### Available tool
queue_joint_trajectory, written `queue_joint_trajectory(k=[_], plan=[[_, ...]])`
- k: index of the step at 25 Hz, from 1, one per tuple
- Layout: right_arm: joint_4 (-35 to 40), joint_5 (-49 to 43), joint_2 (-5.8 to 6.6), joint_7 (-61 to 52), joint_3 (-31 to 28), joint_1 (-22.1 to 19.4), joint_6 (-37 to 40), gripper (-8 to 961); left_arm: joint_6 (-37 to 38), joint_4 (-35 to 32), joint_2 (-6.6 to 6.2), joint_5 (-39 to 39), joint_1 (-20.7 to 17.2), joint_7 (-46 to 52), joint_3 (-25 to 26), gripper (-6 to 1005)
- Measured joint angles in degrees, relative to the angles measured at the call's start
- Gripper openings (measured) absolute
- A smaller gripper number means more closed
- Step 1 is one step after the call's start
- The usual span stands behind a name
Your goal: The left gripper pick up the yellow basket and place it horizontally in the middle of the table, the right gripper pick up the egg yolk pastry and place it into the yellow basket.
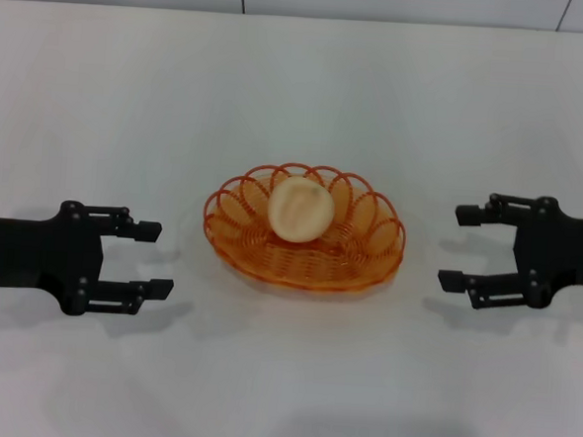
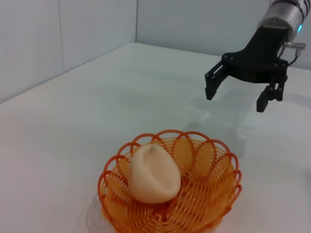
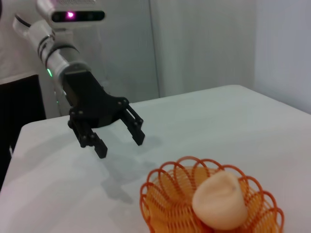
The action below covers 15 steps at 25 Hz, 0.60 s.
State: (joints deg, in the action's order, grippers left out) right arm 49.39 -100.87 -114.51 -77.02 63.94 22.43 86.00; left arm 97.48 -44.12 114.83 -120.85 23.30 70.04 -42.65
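Observation:
The orange basket (image 1: 364, 251) lies flat in the middle of the white table (image 1: 299, 100). The egg yolk pastry (image 1: 300, 210) rests inside it, toward its back left. My left gripper (image 1: 150, 259) is open and empty, hovering to the left of the basket. My right gripper (image 1: 456, 247) is open and empty, to the right of the basket. In the left wrist view the basket (image 2: 214, 194) holds the pastry (image 2: 153, 174), with the right gripper (image 2: 236, 94) beyond. In the right wrist view the basket (image 3: 163, 194), the pastry (image 3: 221, 200) and the left gripper (image 3: 121, 141) show.
A pale wall (image 1: 384, 1) runs along the table's far edge. Bare tabletop surrounds the basket on all sides.

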Motion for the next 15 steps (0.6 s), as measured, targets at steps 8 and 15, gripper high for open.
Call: queue_joint_trajectory(k=[8, 15], plan=[[-3.4, -1.1, -0.03, 1.7, -0.5, 0.7, -0.5, 855, 0.1, 0.3, -0.19, -0.5, 1.5, 0.9, -0.1, 698], [-3.5, -1.6, -0.24, 1.7, -0.3, 1.7, -0.9, 854, 0.2, 0.7, -0.13, -3.2, 3.4, 2.5, -0.2, 698]])
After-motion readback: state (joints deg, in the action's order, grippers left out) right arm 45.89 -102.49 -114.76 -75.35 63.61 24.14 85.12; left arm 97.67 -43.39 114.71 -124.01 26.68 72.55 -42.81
